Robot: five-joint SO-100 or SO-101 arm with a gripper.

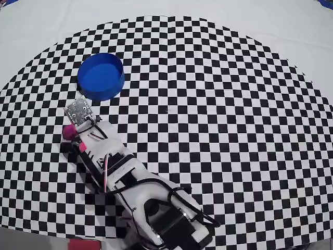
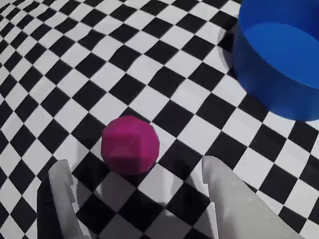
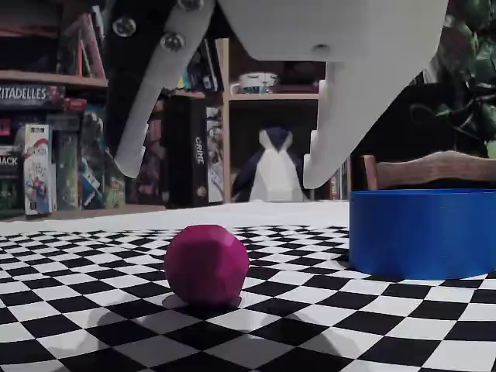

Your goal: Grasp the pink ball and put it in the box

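The ball is seen resting on the checkered surface, well apart from the box, which stands upright on the same surface. In the overhead view the ball lies below and to the left of the box, partly hidden by the arm. In the wrist view the box is found at the upper right of the ball; in the fixed view the box stands to the right of the ball.

The tool is held released, its two white fingers spread wider than the ball. In the fixed view it hangs above the ball without touching it. In the wrist view the tool is shown with one finger at each side of the ball, nothing being gripped.

A shelf with boxed games is visible behind the ball.
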